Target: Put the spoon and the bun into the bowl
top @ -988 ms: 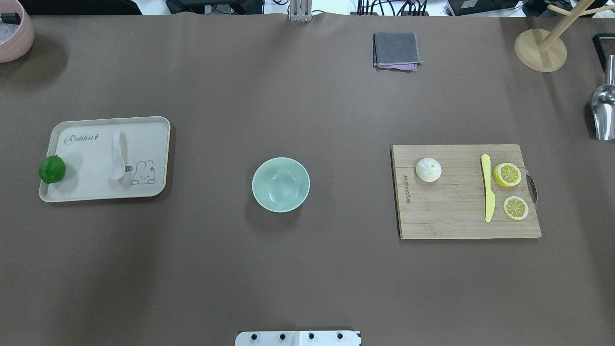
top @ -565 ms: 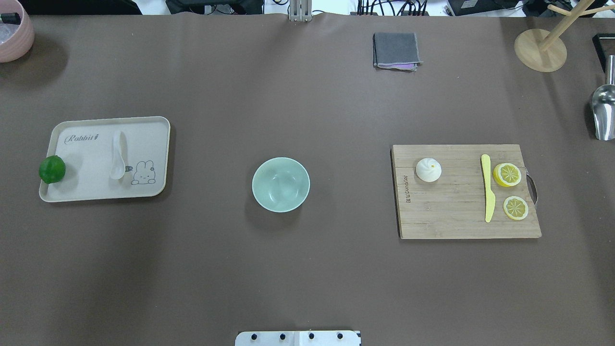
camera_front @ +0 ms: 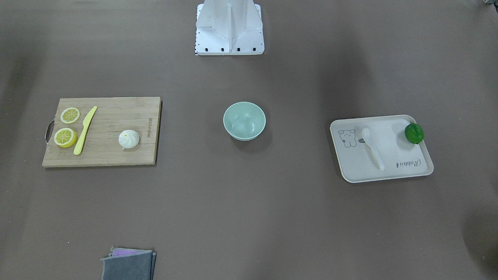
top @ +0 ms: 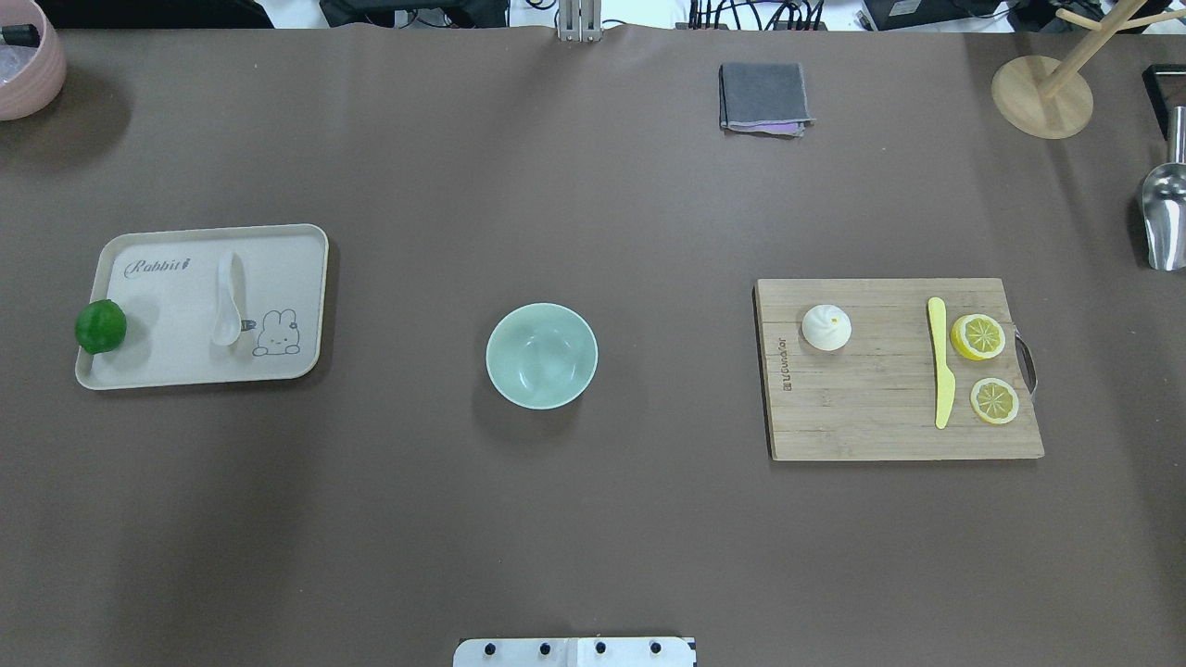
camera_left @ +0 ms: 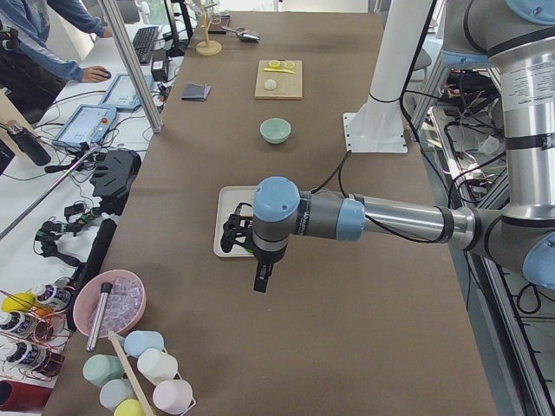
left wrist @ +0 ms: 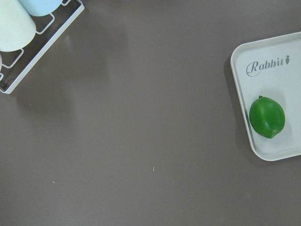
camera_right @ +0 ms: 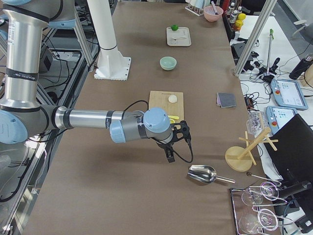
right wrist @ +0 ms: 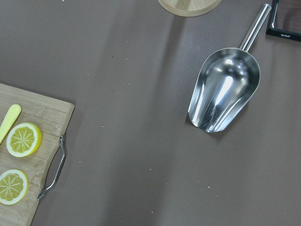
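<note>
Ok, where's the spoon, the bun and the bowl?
spoon (top: 227, 301), overhead view, where its handle meets the scoop.
bun (top: 826, 327), overhead view, on its swirled top.
bowl (top: 542, 357), overhead view, on its bare inside.

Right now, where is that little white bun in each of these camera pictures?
Exterior front-facing: the bun, left of centre.
Overhead exterior: bun, right of centre.
Exterior left: bun, far, top middle.
Exterior right: bun, near the middle.
Left wrist: not in it.
Right wrist: not in it.
Landmark: the cutting board under it.
</note>
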Tool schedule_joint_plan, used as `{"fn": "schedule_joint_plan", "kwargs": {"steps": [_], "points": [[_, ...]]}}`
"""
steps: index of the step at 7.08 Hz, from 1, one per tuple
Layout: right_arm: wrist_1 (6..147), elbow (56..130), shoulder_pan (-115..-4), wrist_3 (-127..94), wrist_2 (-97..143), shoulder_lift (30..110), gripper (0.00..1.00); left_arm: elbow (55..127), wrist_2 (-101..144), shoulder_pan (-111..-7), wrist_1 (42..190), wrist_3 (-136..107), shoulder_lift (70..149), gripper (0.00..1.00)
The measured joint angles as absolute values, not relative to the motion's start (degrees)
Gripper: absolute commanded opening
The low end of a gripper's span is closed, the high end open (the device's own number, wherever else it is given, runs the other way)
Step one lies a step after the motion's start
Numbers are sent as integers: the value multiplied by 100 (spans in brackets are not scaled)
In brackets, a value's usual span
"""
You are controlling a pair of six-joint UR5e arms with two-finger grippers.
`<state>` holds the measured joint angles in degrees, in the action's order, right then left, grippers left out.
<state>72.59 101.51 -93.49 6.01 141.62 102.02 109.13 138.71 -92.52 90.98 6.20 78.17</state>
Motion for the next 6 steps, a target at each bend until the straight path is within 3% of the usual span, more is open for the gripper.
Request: {"fn": "schedule_joint_plan", "kwargs": {"steps": [2, 6], "points": [[7002, 10133, -9276, 501, 14207, 10353, 100, 10906, 14286, -9051, 9366, -83, 8009, 97], [6476, 10195, -8207, -1360, 14268, 10171, 99, 10563, 13399, -7325, 9854, -3097, 9268, 97]]}}
